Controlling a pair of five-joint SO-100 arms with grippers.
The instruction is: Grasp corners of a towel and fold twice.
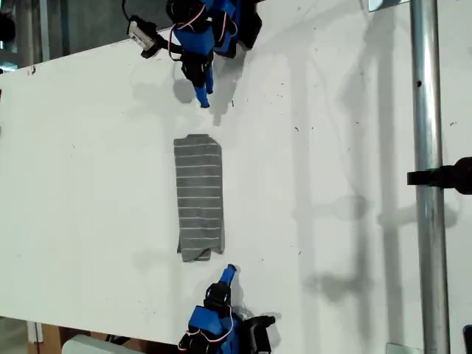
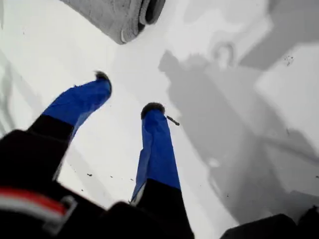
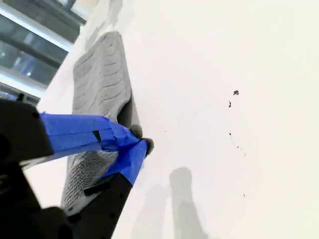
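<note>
The towel (image 1: 199,195) lies flat on the white table (image 1: 88,184) as a narrow grey striped strip, folded lengthwise, between the two arms. My first gripper (image 1: 229,271) is at the exterior view's bottom, just off the strip's near end. In the first wrist view it (image 2: 127,92) is open over bare table, and a layered corner of the towel (image 2: 123,36) lies a short way beyond the fingertips. My second gripper (image 1: 204,102) is at the exterior view's top, short of the other end. It (image 3: 142,138) is shut on nothing, with the towel (image 3: 99,74) stretching away past it.
A vertical metal pole (image 1: 428,184) with a black clamp (image 1: 442,177) crosses the exterior view's right side. Arm shadows fall on the table between the pole and the towel. The table's edges run close behind both arm bases.
</note>
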